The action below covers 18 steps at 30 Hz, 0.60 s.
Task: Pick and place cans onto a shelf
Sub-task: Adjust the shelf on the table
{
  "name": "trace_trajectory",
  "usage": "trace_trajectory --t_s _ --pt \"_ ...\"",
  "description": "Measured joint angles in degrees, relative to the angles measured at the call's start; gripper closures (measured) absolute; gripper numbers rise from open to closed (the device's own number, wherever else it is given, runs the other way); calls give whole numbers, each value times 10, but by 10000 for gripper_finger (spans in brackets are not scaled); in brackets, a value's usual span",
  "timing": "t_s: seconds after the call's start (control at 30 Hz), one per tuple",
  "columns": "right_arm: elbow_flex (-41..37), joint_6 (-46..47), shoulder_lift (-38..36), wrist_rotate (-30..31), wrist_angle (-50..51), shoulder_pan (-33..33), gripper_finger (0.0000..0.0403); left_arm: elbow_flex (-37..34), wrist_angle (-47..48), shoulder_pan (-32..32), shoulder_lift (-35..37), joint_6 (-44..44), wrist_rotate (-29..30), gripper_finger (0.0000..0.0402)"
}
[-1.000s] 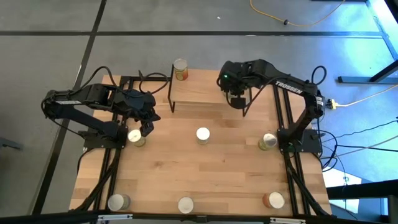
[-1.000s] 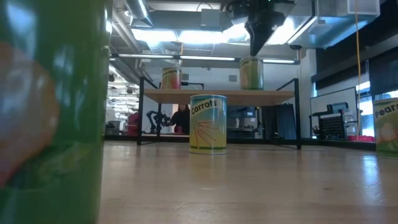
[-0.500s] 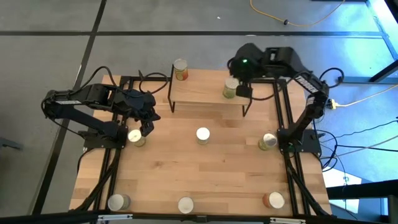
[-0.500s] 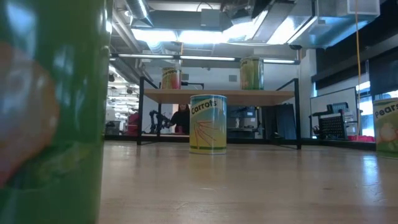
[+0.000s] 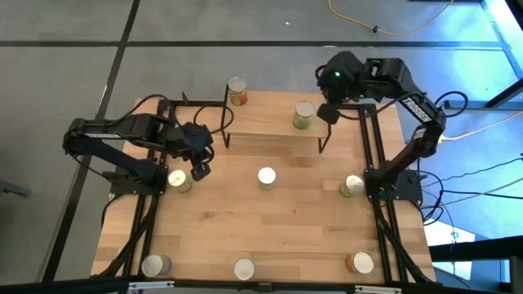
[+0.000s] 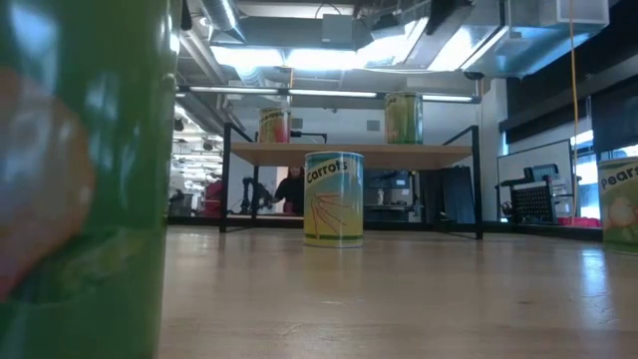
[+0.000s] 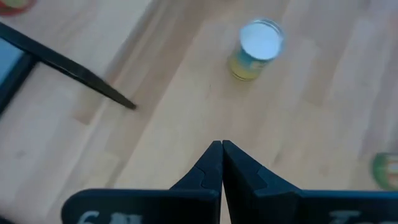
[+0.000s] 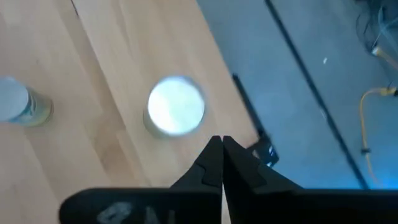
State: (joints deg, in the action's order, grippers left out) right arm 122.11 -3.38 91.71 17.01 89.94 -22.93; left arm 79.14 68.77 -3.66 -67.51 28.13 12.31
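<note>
Two cans [image 5: 303, 115] are standing on the shelf [image 5: 265, 122]; six are waiting on the table [image 5: 294, 229]. Both grippers, right [image 5: 330, 113] and left [image 5: 198, 169], are pinched empty. Cans are probably rigid, slick; grasp mid-wall.

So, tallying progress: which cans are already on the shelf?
Two: the orange-labelled can at its back-left corner and the green-labelled can near its right end.

The blue and yellow can [image 6: 333, 198] standing on the table in front of the shelf reads "Carrots". At the right edge of the low view, another can [image 6: 620, 202] reads "Pears". The labels of the two cans on the shelf cannot be read.
</note>
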Motion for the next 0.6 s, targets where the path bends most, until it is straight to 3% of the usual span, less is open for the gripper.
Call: trace_trajectory --t_s 0.2,0.47,0.6 --pt "-133 14 -43 -24 2 -46 401 0 45 20 -8 13 38 401" --pt "-274 -15 -70 -55 -9 -103 402 -31 51 102 -10 -24 32 401" --pt "-317 -23 -71 -54 -12 -126 402 -66 36 145 -9 -38 2 401"
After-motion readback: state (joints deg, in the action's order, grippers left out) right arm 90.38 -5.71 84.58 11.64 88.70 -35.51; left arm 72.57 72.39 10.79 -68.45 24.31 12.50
